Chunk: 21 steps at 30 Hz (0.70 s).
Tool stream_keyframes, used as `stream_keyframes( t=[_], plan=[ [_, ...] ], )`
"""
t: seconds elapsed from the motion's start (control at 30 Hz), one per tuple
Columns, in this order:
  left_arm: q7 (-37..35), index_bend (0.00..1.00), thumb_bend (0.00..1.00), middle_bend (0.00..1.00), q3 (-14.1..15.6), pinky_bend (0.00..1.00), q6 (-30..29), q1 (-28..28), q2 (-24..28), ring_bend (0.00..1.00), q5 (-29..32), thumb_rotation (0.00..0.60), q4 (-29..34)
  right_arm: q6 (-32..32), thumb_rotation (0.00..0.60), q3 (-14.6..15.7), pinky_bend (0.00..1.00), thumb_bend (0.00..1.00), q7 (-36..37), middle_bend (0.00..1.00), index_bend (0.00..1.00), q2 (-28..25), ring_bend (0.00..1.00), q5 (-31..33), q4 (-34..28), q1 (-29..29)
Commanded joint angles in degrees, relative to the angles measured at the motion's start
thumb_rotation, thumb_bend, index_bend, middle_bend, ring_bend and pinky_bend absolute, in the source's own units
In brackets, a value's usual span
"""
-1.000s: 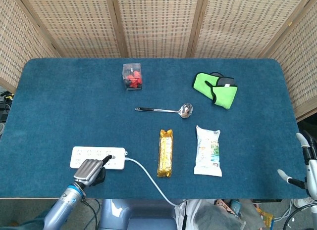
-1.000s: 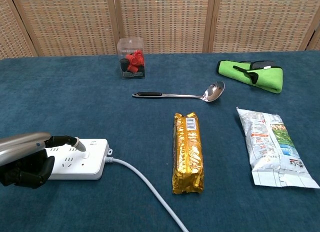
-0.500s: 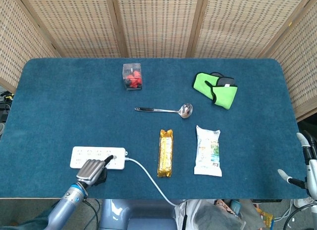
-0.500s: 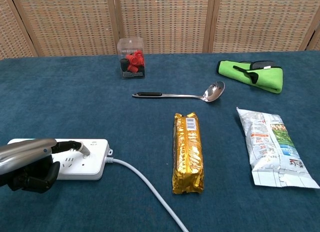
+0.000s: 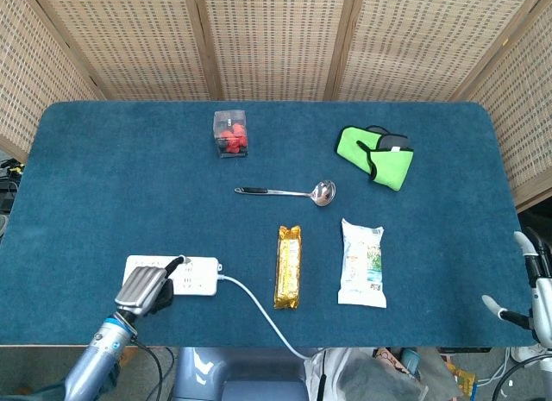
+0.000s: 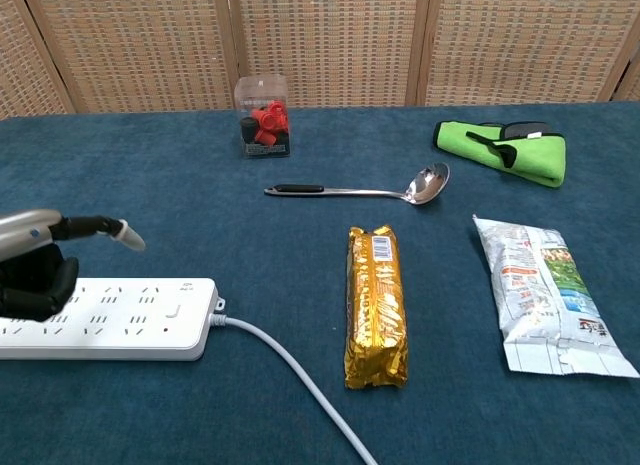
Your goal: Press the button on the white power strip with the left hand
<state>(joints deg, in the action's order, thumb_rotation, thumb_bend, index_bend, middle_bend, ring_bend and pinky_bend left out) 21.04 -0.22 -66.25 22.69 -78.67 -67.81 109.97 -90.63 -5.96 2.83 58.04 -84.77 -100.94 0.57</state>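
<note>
The white power strip (image 6: 120, 320) lies at the near left of the blue table, its cable (image 6: 290, 370) trailing off to the front; the strip (image 5: 194, 276) also shows in the head view. Its button (image 6: 173, 309) sits near the cable end and is uncovered. My left hand (image 6: 35, 270) hovers above the strip's left part with one finger (image 6: 120, 231) stretched out and the others curled, touching nothing. In the head view this hand (image 5: 142, 287) overlaps the strip's left half. My right hand (image 5: 528, 285) shows only partly at the right edge, off the table, fingers apart and holding nothing.
A gold snack bar (image 6: 376, 305) and a white snack bag (image 6: 535, 295) lie right of the strip. Further back are a steel ladle (image 6: 360, 190), a clear box of red pieces (image 6: 263, 120) and a green cloth pouch (image 6: 505, 145). Wicker screens stand behind the table.
My left hand has lifted off the power strip and drawn back to the left; its outstretched finger, which was on the button, now hangs in the air above the strip.
</note>
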Motion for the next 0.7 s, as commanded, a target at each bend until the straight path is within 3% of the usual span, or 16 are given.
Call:
stream_keyframes(
  t=[0.03, 0.07, 0.1, 0.13, 0.2, 0.27, 0.43, 0.7],
  plan=[
    [-4.29, 0.15, 0.79, 0.91, -1.18, 0.90, -4.38, -1.89, 2.76, 0.91, -4.72, 0.600, 0.91, -0.10, 0.600, 0.05, 0.00, 0.00, -0.07, 0.00, 0.00, 0.01, 0.00, -0.08, -0.08, 0.06],
    [-6.71, 0.11, 0.62, 0.81, -1.60, 0.79, -7.06, -2.89, 3.78, 0.82, -7.74, 0.600, 0.19, -0.15, 0.600, 0.08, 0.00, 0.00, -0.15, 0.00, 0.00, 0.00, 0.00, -0.15, -0.15, 0.08],
    [-10.22, 0.06, 0.32, 0.57, -2.11, 0.56, -10.48, -4.38, 5.84, 0.60, -10.57, 0.600, -0.41, -0.21, 0.600, 0.12, 0.00, 0.00, -0.18, 0.00, 0.00, 0.01, 0.00, -0.21, -0.19, 0.11],
    [-12.28, 0.01, 0.11, 0.31, -1.52, 0.31, -11.86, -5.37, 8.19, 0.33, -12.56, 0.600, -1.40, -0.24, 0.600, 0.14, 0.00, 0.00, -0.26, 0.00, 0.00, 0.03, 0.00, -0.28, -0.23, 0.12],
    [-13.82, 0.00, 0.00, 0.02, -0.87, 0.05, -13.99, -6.92, 12.12, 0.04, -14.38, 0.600, -3.21, -0.27, 0.600, 0.20, 0.00, 0.00, -0.44, 0.00, 0.00, 0.05, 0.00, -0.40, -0.29, 0.12],
    [-14.43, 0.00, 0.00, 0.00, -0.53, 0.00, -14.46, -7.57, 13.80, 0.00, -14.65, 0.600, -3.33, -0.29, 0.600, 0.22, 0.00, 0.00, -0.54, 0.00, 0.00, 0.07, 0.00, -0.46, -0.32, 0.12],
    [-13.43, 0.00, 0.00, 0.00, -0.04, 0.00, -18.44, -10.95, 17.96, 0.00, -13.95, 0.600, -5.09, -0.43, 0.600, 0.26, 0.00, 0.00, -0.72, 0.00, 0.00, 0.10, 0.00, -0.54, -0.43, 0.18],
    [-16.53, 0.00, 0.00, 0.00, 0.40, 0.00, -21.34, -14.64, 19.66, 0.00, -12.96, 0.600, -7.17, -0.69, 0.600, 0.37, 0.00, 0.00, -1.05, 0.00, 0.00, 0.23, 0.00, -0.87, -0.44, 0.26]
  ],
)
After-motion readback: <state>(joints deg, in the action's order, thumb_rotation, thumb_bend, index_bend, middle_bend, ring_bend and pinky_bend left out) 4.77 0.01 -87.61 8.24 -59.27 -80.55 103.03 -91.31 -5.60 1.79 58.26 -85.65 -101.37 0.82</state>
